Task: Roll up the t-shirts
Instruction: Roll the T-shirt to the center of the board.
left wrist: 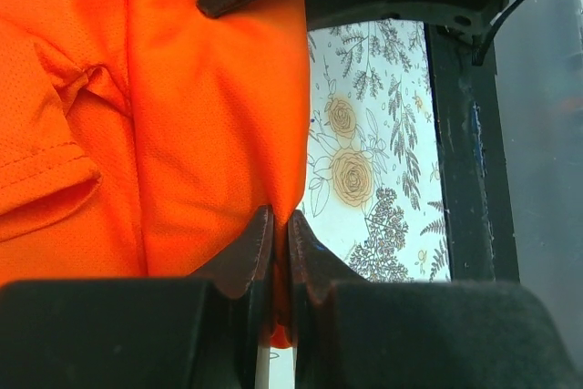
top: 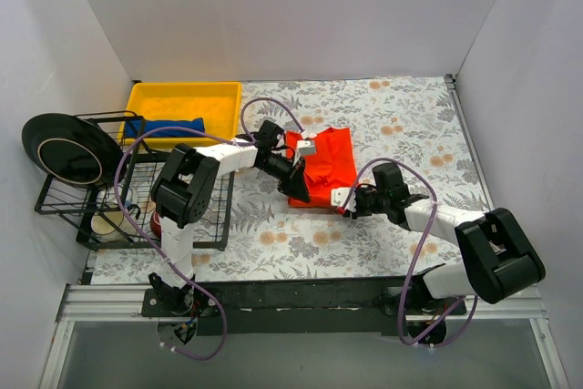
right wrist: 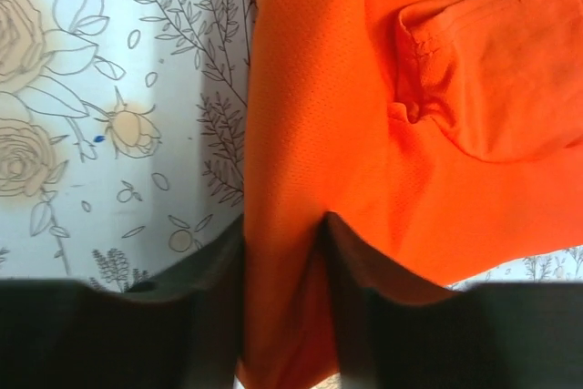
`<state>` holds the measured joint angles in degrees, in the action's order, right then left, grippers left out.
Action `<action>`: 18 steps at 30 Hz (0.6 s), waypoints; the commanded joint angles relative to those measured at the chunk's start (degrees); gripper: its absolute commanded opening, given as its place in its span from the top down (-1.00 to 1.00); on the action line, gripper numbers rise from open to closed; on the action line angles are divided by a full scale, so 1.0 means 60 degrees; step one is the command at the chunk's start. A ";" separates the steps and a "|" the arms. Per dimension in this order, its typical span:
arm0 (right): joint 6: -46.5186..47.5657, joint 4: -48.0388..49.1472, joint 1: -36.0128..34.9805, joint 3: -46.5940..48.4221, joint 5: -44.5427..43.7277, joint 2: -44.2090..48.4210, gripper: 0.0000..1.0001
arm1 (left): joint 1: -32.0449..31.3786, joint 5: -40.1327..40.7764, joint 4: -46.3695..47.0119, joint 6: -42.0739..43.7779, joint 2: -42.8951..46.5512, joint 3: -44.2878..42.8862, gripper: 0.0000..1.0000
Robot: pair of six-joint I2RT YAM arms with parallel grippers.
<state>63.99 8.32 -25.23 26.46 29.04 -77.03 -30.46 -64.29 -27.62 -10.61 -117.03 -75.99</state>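
Orange-red, fine-mesh cloth makes up the t-shirt (top: 325,163), which lies bunched into a rumpled block at the middle of the floral tablecloth (top: 410,125), with a hemmed sleeve (right wrist: 496,61) creased over its top. The left gripper (left wrist: 281,232) has its jaws nearly together, pinching the shirt's edge on the left side of the overhead view, while the right gripper (right wrist: 284,252) is closing on a fold of the same cloth at the block's lower right corner. At upper left a royal blue t-shirt (top: 168,126) sits in a yellow bin (top: 187,95), seemingly rolled, though it is too small to be sure.
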 commanded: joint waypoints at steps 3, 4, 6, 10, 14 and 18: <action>0.0088 0.0111 -0.0028 0.0891 -0.0196 -0.0520 0.56 | 0.0110 -0.0155 -0.0786 0.0859 0.0286 -0.0021 0.99; 0.0088 -0.0095 -0.0028 0.1038 -0.0123 -0.0535 0.66 | 0.0125 0.0006 -0.0802 0.0846 0.0374 0.0008 0.88; -0.0058 -0.0520 -0.0028 0.1273 0.0052 -0.0506 0.74 | 0.0198 0.0473 -0.0512 0.0729 0.0622 0.0241 0.46; -0.0615 -0.1777 -0.0028 0.2107 0.0243 -0.0476 0.84 | 0.0213 0.1295 0.0893 0.0727 0.2506 0.1525 0.00; -0.1054 -0.2147 -0.0028 0.2445 0.0316 -0.0535 0.85 | -0.0516 0.3182 0.2665 0.1284 0.4148 0.3183 -0.24; -0.1289 -0.2470 -0.0028 0.2665 0.0214 -0.0769 0.86 | -0.1148 0.4530 0.4919 0.1431 0.4959 0.4562 -0.31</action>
<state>59.24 -2.87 -25.26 39.68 29.02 -80.47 -33.47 -47.59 -13.02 -4.95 -92.03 -54.28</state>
